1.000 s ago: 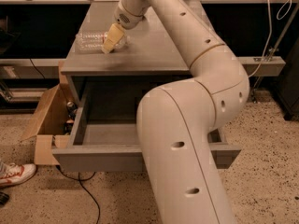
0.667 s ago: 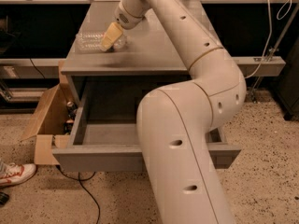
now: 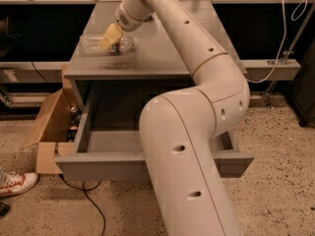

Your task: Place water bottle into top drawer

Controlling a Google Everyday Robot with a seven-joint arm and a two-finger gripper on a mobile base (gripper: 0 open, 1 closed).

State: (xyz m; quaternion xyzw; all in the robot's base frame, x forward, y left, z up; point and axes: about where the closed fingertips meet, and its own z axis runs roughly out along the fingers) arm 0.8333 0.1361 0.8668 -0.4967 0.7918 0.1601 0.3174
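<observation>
The water bottle (image 3: 93,45) lies on its side on the grey cabinet top (image 3: 157,53), near its left front. It is clear, with a dark label band near the middle. My gripper (image 3: 110,38) is down on the bottle's middle, reaching in from the right; the bottle shows on both sides of it. The top drawer (image 3: 98,167) stands pulled out below the cabinet top. Its left side and front board show. My arm (image 3: 192,146) hides the drawer's middle and its knob.
An open cardboard box (image 3: 47,127) with small items stands on the floor left of the drawer. A shoe (image 3: 15,183) and a black cable (image 3: 91,203) lie on the speckled floor at front left. A grey shelf (image 3: 268,69) juts out at right.
My gripper has shifted a little to the left, onto the bottle's middle. The bottle still lies in the same place on the cabinet top.
</observation>
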